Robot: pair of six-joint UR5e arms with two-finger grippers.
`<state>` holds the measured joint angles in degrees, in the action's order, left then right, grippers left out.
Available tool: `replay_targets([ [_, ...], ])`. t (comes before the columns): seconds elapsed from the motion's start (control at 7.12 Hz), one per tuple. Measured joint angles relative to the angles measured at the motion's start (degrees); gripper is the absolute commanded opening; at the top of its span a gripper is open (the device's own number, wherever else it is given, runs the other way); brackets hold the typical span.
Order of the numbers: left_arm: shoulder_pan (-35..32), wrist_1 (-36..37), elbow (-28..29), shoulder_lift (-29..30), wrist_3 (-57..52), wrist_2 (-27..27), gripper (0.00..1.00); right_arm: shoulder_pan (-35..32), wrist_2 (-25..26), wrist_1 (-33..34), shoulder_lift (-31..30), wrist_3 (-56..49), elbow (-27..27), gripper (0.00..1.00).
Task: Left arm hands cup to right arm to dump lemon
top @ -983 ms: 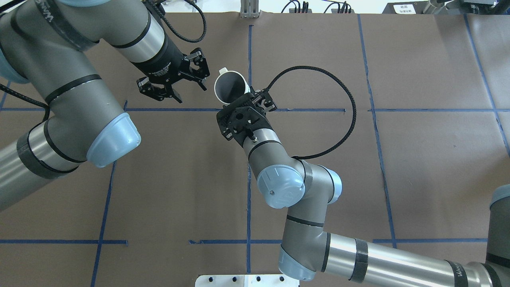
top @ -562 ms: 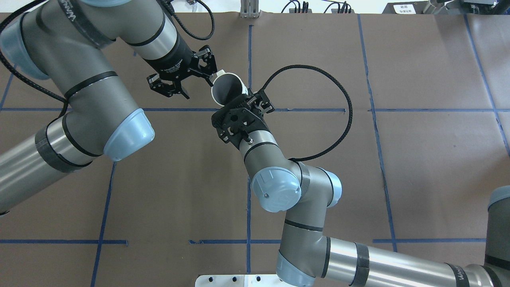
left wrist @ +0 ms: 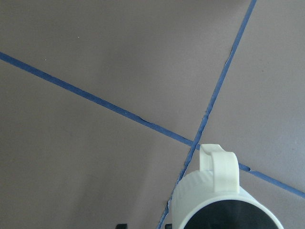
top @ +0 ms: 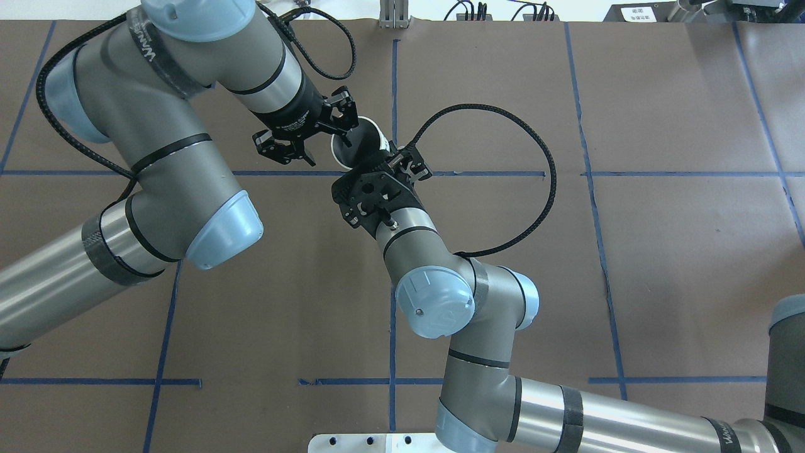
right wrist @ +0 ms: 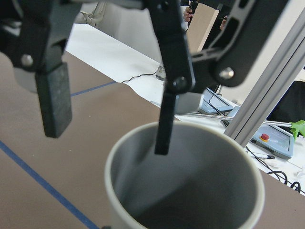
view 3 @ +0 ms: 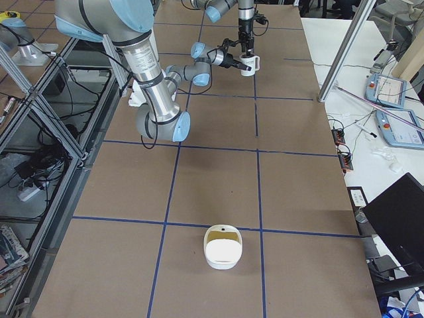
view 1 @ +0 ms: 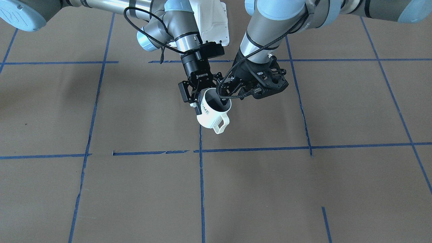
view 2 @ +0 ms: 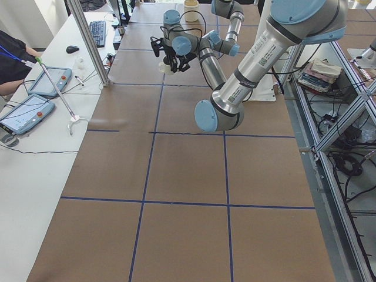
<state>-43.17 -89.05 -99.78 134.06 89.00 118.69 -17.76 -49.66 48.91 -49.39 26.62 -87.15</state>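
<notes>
The cream-white cup [view 1: 211,116] with dark lettering hangs above the table, handle pointing away from the robot. My right gripper [view 1: 195,100], the white-lettered one, is shut on the cup's wall. My left gripper [view 1: 226,95] is open at the rim. In the right wrist view one of its fingers [right wrist: 164,119] reaches inside the cup [right wrist: 190,191] and the other [right wrist: 55,102] hangs outside the wall. The overhead view shows the left gripper [top: 330,141] against the cup [top: 355,139]. The left wrist view shows the cup [left wrist: 219,191] from above. No lemon shows.
A white bowl-like container [view 3: 222,246] stands on the table near the end on the robot's right, far from both grippers. Blue tape lines cross the brown table cover [top: 660,251]. A side desk with tablets [view 2: 29,100] and an aluminium post [view 2: 88,41] border the far edge.
My left arm has swung right, and its open gripper has moved from beside the cup onto its rim. My right arm, holding the cup, has shifted slightly left.
</notes>
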Motion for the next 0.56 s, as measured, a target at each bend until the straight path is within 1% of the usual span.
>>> replay_targets([
  [0.14, 0.4, -0.3, 0.1, 0.0, 0.2, -0.5, 0.16, 0.0, 0.0, 0.0, 0.0, 0.1, 0.0, 0.13],
  [0.28, 0.9, -0.7, 0.1, -0.1, 0.9, -0.9, 0.0, 0.0, 0.0, -0.1, 0.0, 0.1, -0.1, 0.36],
  [0.42, 1.1, -1.0, 0.1, 0.0, 1.9, -1.2, 0.0, 0.0, -0.1, 0.0, 0.0, 0.1, -0.2, 0.99],
  [0.56, 1.3, -1.5, 0.1, 0.0, 2.6, -1.4, 0.0, 0.0, -0.1, -0.1, 0.1, 0.3, -0.3, 1.0],
])
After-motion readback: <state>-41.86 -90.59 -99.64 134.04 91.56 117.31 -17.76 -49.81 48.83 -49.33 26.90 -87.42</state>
